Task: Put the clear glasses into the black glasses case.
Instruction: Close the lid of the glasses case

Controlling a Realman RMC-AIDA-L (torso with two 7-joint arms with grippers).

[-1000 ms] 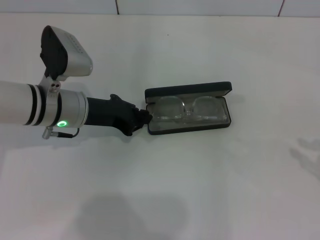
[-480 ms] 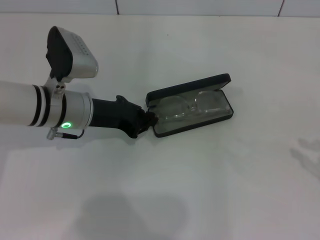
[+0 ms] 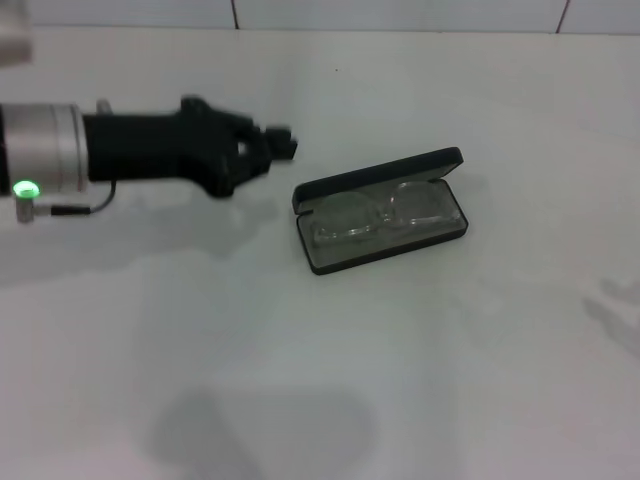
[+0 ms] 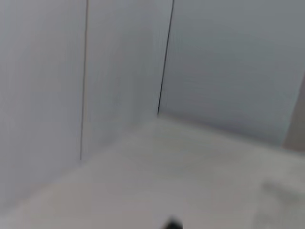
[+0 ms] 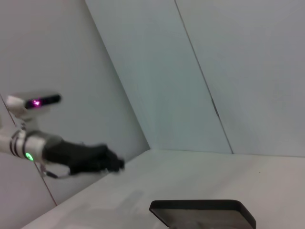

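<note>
Head view gives you a plain white surface (image 3: 300, 380) with nothing on its near half but soft shadows. Nothing lies between the case and the left arm; the stretch of surface separating them is bare.

Further in, right of centre, you have the black glasses case (image 3: 382, 212), lying open and turned at a slight angle, its lid raised along the far edge and its tray facing up. The clear glasses (image 3: 372, 215) lie inside the tray, lens and arms showing as faint transparent outlines against the grey lining, fitted within the case walls.

Beyond and to the left of the case you see the left tool (image 3: 278, 144), on the end of its black wrist and silver forearm, held above the surface and well apart from the case's near-left corner. It holds nothing and touches nothing; how far its fingers are parted you cannot tell from this angle.

The right wrist view shows you the case's black lid from the side (image 5: 202, 213), with the left tool (image 5: 116, 164) up in the air past it against the white wall (image 5: 190, 71). The right tool does not show in any view.
</note>
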